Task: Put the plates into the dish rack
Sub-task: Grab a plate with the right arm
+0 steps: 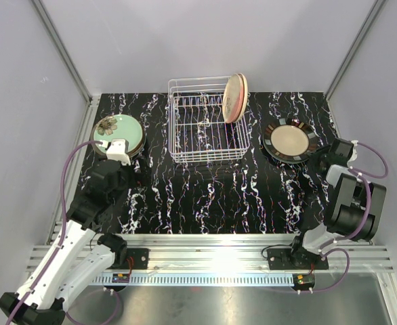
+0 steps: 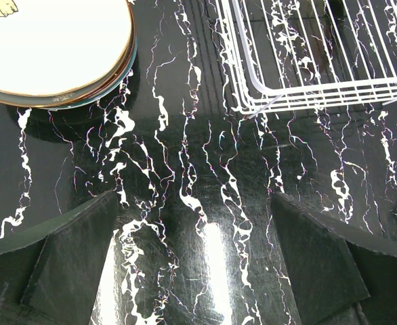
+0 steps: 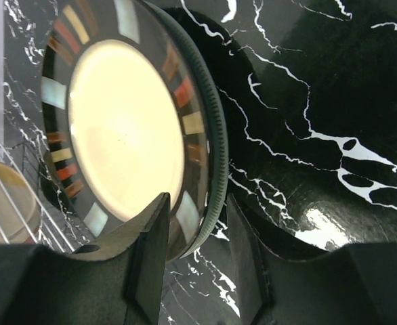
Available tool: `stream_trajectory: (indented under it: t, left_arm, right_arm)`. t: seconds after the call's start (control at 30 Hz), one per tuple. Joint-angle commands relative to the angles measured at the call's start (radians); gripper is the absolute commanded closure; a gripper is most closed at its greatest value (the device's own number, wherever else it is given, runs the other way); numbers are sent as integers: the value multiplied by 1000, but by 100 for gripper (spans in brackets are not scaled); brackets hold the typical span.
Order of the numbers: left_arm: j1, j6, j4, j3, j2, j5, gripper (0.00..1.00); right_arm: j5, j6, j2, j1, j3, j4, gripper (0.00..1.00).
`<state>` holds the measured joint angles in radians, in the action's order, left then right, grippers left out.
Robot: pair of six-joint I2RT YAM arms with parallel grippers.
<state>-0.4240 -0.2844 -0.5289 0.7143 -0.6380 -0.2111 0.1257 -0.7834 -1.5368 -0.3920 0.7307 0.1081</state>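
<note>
A stack of plates topped by a mint-green floral plate lies at the back left; its pale edge shows in the left wrist view. My left gripper is open and empty over bare table just near-right of that stack. The white wire dish rack holds two peach plates upright at its right side. At the right, a beige plate with a dark rim lies on a green ribbed plate. My right gripper is closing on their near-right rim.
The black marbled table lies between the rack and the arm bases. Grey walls enclose the back and both sides. The aluminium rail with the arm bases runs along the near edge.
</note>
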Motion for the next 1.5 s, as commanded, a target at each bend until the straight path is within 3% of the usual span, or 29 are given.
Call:
stream_trajectory:
  t: [0.0,0.8,1.13,1.47]
  left_arm:
    - [-1,14,40,47,0,-11,1]
    - [2,21,37,48,-20,-1,1]
    - [4,21,37,48,-23,3,1]
    - [5,21,36,48,-31,3,1]
  right_arm:
    - [17,-13,-26,-2,35,71,55]
    - [87,-85,-170,-2,36,251,63]
    - [144,-178,-236,-2,-10,389,63]
    - [146,-162,-272,-2,-10,403,55]
